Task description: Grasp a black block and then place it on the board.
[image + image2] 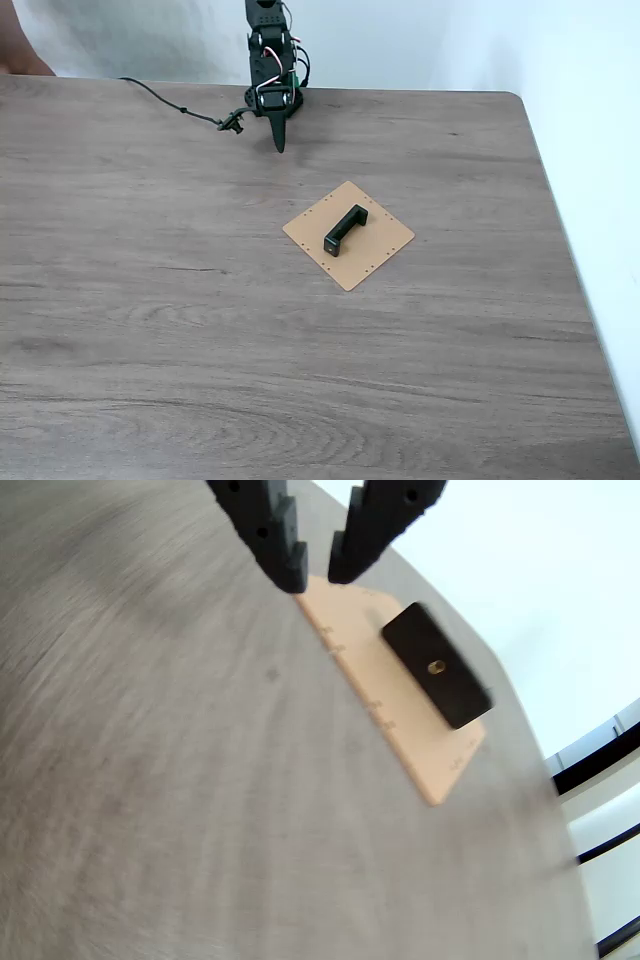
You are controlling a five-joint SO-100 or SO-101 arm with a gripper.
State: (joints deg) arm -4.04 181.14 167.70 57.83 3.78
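Your worktop [150, 330], a grey wood-grain surface, carries the board [378, 252] a little right of its middle in the fixed view, turned like a diamond. The black block [345, 229] stands on the middle of this board, ends downward like a bridge, inside the edges, so I judge the placing is done and the block rests there because it was put down, not because something holds it. The arm [271, 60] stands at the far edge, well apart from the board, folded with its tip pointing down near the worktop. In the wrist view you see the end effector [317, 572] with a small gap between its fingertips [291, 568] and nothing in it: slightly open and empty, a pose that looks to me like retreat.
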